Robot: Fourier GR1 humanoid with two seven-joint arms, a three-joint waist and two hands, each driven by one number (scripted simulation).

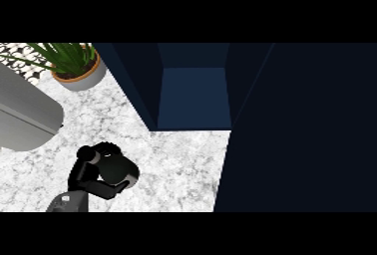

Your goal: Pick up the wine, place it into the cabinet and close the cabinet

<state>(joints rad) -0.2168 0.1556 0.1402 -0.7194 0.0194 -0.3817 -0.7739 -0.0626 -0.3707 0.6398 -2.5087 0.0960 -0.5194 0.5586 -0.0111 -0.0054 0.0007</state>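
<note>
I count one left hand (pixel 87 173) curled round one dark wine bottle (pixel 121 172), one open cabinet (pixel 193 94) ahead across marble counter (pixel 184 159), one potted plant (pixel 75 67)

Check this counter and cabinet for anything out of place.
Nothing looks spilled, tipped or damaged. The potted plant stands upright on the counter. The one oddity: the cabinet stands open and no wine shows anywhere but in the left hand. The left hand sits lower left.

The counter (pixel 177 149) is brightly, evenly lit; the cabinet (pixel 193 94) lies dark.
</note>
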